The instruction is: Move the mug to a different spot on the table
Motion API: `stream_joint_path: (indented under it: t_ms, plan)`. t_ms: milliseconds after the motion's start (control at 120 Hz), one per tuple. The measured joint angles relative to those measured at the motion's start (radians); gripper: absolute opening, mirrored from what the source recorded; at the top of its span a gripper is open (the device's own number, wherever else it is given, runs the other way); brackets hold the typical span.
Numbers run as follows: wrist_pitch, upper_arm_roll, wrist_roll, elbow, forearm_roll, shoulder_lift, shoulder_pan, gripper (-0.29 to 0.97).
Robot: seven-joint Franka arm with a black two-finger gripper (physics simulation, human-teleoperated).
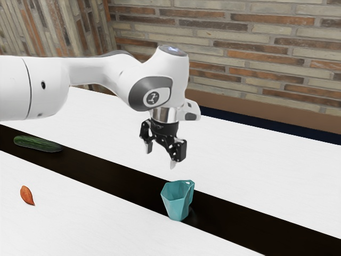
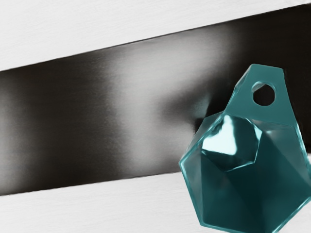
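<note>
Approaching the teal mug (image 1: 177, 200) is the current step: the hand (image 1: 161, 156) hangs at frame centre, spread open and empty, above and slightly left of it. The mug stands upright on the counter (image 1: 256, 160) (on its dark strip (image 1: 106, 170); handle apparently toward the upper right). Next: descend, straddle the rim, close.

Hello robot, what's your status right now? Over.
Gripper open, hovering above the mug. Mug upright on the dark strip, untouched. Cucumber far off, not in the way.

You are looking down into a teal faceted mug (image 2: 243, 189). Its pierced handle (image 2: 265, 92) lies over the dark stripe (image 2: 97, 116), and its body overlaps the white band (image 2: 87, 208).
</note>
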Motion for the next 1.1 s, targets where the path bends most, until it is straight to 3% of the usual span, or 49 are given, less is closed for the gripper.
stream_joint_path:
  t_ms: [167,300,642,1100]
  plan:
    - [0.081,-0.035,-0.023,-0.008,-0.050,0.009,-0.019,0.68]
    - [0.140,-0.050,-0.035,-0.007,-0.063,0.080,-0.018,0.68]
    - [0.280,-0.054,0.059,0.000,-0.027,0.160,0.007,0.68]
    - [0.323,-0.079,0.152,-0.001,-0.018,0.217,0.024,0.68]
